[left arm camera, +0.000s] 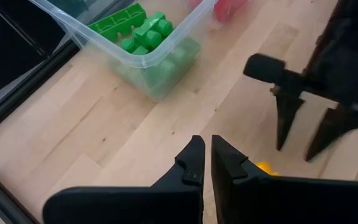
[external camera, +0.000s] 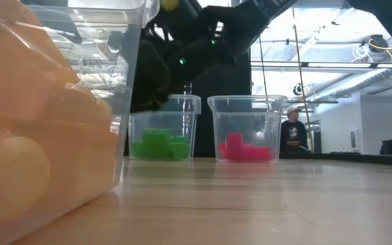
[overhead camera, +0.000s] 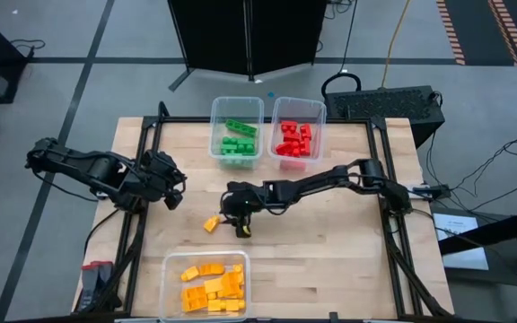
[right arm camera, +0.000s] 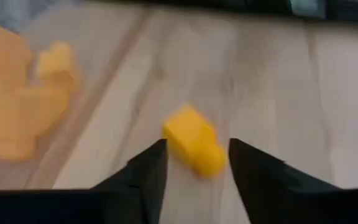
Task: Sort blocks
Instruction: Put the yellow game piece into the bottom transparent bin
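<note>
A single yellow block (overhead camera: 211, 223) lies flat on the table between the tubs; it also shows in the right wrist view (right arm camera: 194, 148). My right gripper (overhead camera: 240, 226) hangs open just to the block's right, fingers slanting toward it, touching nothing. In the right wrist view the block lies ahead of the right gripper (right arm camera: 197, 143). My left gripper (overhead camera: 176, 196) waits shut near the table's left side, holding nothing. Green blocks fill the green tub (overhead camera: 237, 135), red blocks the red tub (overhead camera: 297, 136), yellow-orange blocks the near tub (overhead camera: 206, 285).
The green and red tubs stand side by side at the table's far edge, and the yellow tub sits at the near edge. Bare wood lies between them. A black frame (overhead camera: 142, 161) runs along the table's left and right sides. A person (external camera: 292, 133) sits in the room beyond.
</note>
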